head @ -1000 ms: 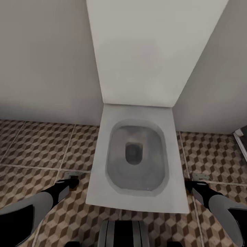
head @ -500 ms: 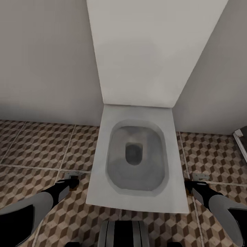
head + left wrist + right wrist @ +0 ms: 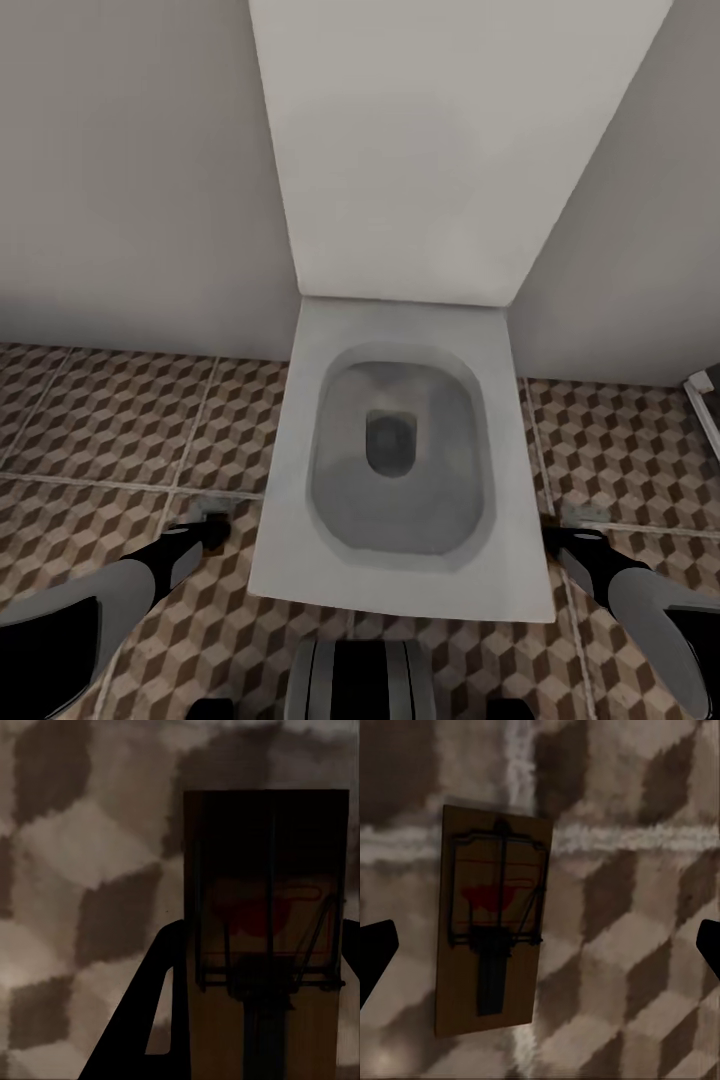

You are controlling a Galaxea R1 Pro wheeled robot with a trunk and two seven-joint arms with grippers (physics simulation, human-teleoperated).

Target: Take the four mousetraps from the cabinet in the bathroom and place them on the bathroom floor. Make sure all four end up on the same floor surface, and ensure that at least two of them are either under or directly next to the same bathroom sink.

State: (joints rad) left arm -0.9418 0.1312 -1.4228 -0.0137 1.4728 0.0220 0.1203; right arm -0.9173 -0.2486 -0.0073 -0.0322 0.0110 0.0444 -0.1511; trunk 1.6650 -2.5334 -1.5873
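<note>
Two mousetraps: one [image 3: 266, 945] sitting gripped between the left fingers [image 3: 142, 1020]; one [image 3: 491, 922] lying on the bathroom floor [image 3: 622, 930] between the spread, empty right fingers [image 3: 375, 952], at 4 o'clock from the toilet [image 3: 400, 450].

Left end effector's mousetrap [image 3: 266, 937] cut off at frame bottom, its near end unseen; toilet [image 3: 400, 470] cistern top cropped.
</note>
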